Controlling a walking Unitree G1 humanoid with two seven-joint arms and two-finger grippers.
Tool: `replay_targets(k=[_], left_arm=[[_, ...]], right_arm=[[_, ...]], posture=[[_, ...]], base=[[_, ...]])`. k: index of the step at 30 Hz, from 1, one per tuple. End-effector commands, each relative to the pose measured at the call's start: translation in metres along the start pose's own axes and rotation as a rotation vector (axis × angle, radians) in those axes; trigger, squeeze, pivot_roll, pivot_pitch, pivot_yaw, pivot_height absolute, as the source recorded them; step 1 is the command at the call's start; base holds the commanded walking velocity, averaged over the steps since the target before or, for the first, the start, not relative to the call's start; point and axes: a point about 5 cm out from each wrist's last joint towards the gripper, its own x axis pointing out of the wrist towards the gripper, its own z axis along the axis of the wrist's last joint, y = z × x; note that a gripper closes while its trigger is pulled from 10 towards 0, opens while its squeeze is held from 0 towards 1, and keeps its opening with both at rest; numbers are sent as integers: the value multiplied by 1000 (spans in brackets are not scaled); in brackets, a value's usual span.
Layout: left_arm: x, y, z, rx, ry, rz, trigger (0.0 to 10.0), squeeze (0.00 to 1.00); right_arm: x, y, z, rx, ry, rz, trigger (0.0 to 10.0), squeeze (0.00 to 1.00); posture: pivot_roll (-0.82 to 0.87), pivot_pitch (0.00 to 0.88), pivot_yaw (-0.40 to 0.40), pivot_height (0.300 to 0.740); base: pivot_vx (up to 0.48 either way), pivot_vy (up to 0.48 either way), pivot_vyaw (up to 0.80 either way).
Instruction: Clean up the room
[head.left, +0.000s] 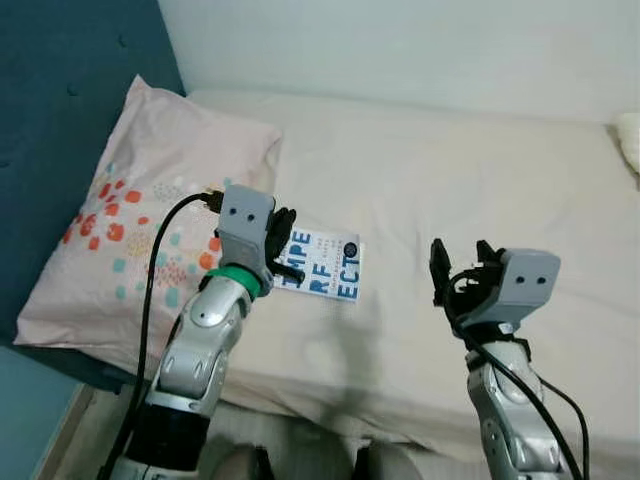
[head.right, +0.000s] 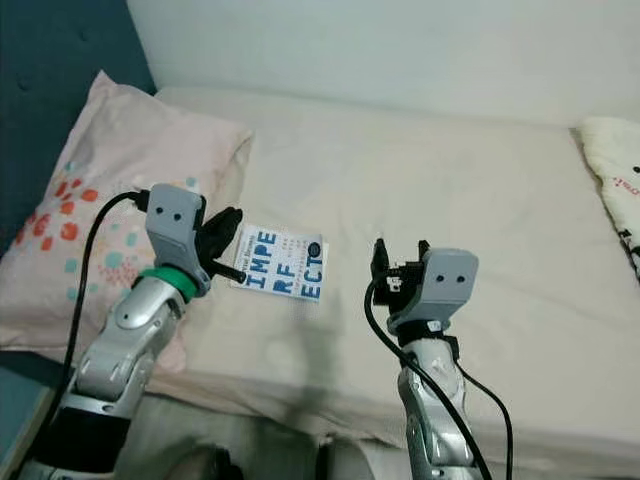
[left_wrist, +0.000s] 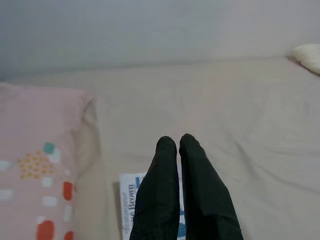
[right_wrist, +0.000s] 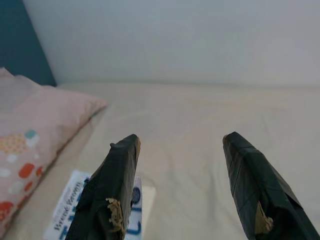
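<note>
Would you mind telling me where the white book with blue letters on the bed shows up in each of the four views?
Left eye view: book at centre, just beyond the left gripper.
Right eye view: left of centre.
Left wrist view: bottom edge, partly behind the shut fingers, its cover showing.
Right wrist view: bottom left, beside one finger.
Shared landmark: the pink patterned pillow next to it.

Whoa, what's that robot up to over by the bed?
It is bent over a bed with both arms out. A book lies flat on the sheet beside a pink patterned pillow. The left gripper, fingers shut together, hangs high near the book and holds nothing. The right gripper, fingers spread open, hovers over bare sheet to the book's right. Nothing has been picked up yet.
</note>
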Motion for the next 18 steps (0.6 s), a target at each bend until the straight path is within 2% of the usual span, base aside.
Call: replay_targets(k=[1, 3, 12, 16, 18], left_arm=[[-1, 1, -8, 10, 30, 12, 10000, 0], [-2, 2, -12, 10, 54, 23, 10000, 0], [0, 0, -16, -27, 78, 26, 10000, 0], [3, -4, -16, -53, 91, 26, 10000, 0], [2, -5, -15, -53, 82, 17, 10000, 0]], right_arm=[[-2, -4, -5, -6, 19, -12, 10000, 0], [-3, -7, -7, -8, 25, -39, 10000, 0], [-2, -5, -10, 10, 36, -44, 10000, 0], [-1, -6, -10, 12, 34, -40, 10000, 0], [-1, -6, -9, -1, 24, -36, 10000, 0]], posture=[[-99, 84, 33, 727], [-98, 88, 30, 740], [-101, 85, 25, 740], [-101, 86, 22, 740], [-101, 86, 22, 740]], base=[[0, 0, 0], [0, 0, 0], [0, 0, 0], [0, 0, -800], [0, 0, 0]])
